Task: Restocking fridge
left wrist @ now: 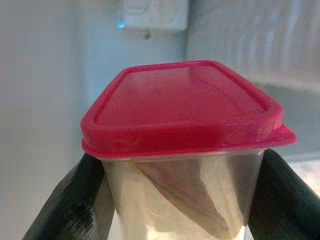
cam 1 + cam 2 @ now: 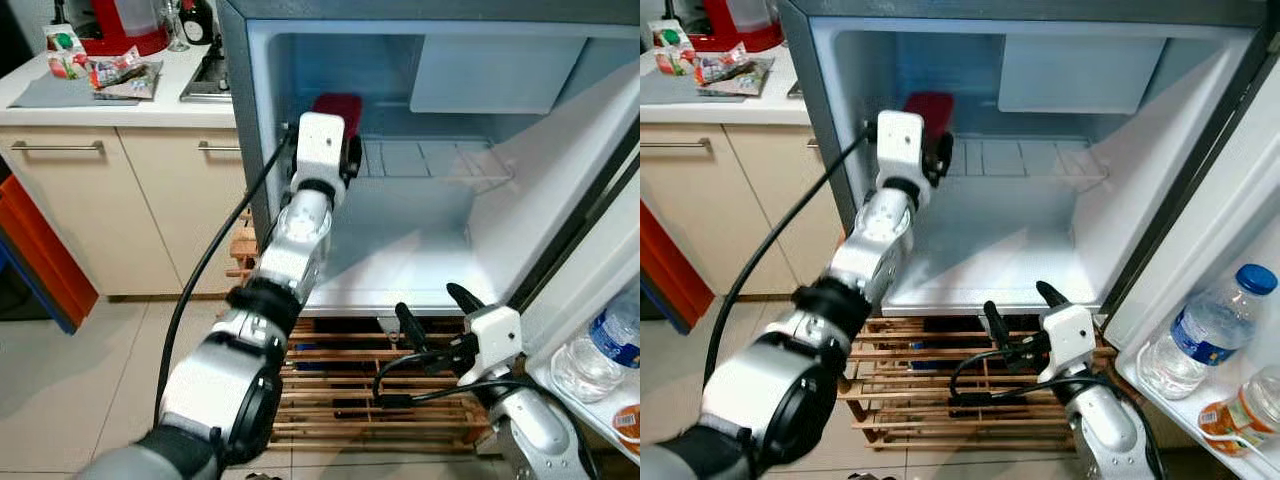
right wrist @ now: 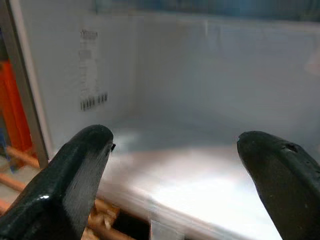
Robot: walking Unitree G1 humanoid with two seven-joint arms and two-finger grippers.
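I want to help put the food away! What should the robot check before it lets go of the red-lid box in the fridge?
1. Fridge open: ok.
2. Left end effector shut on the red-lid box, a finger on each side: ok.
3. Box upright, lid on: ok.
4. Box resting on the wire shelf: cannot tell.
5. Shelf room beside the box: ok.
6. Right end effector open, low by the fridge floor, away from the box: ok.

Home kitchen: fridge [image 2: 262, 150], counter [image 2: 100, 105], cabinets [image 2: 120, 210].
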